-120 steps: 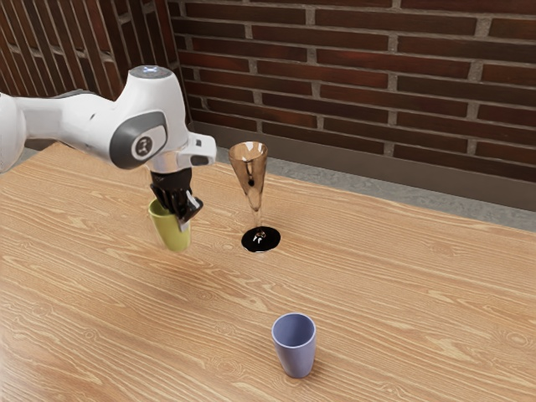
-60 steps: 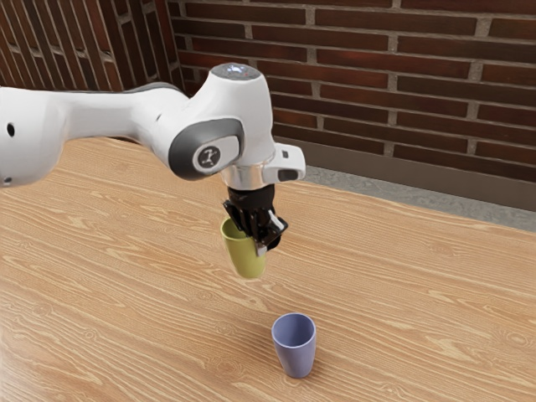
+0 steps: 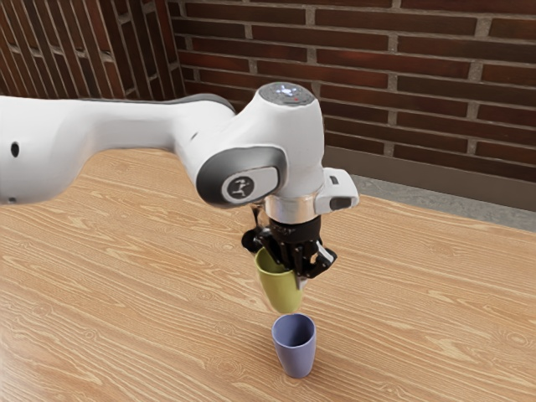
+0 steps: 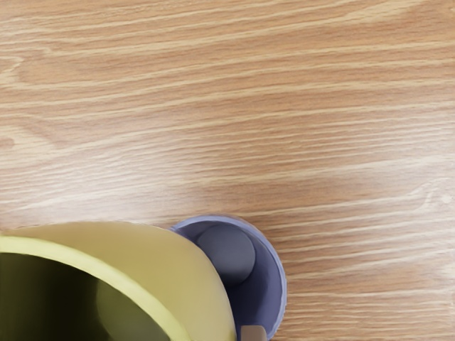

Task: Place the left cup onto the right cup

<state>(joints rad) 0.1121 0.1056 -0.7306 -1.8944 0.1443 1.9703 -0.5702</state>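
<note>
My gripper (image 3: 296, 266) is shut on the rim of the olive-green cup (image 3: 280, 287), which hangs tilted in the air. Its base hovers just above the mouth of the lavender cup (image 3: 294, 343), which stands upright on the wooden table (image 3: 126, 276) near the front edge. In the wrist view the green cup (image 4: 121, 277) looms large under my hand, and the open mouth of the lavender cup (image 4: 238, 263) shows partly past its rim, with the lavender cup's inside bottom visible.
A brick wall (image 3: 419, 75) runs behind the table's far edge. The black foot of a wine glass (image 3: 249, 242) peeks out behind my hand, the rest hidden by the arm.
My arm has carried the green cup toward the exterior view's right and lower, from beside the wine glass to just above the lavender cup. The arm now hides most of the wine glass.
</note>
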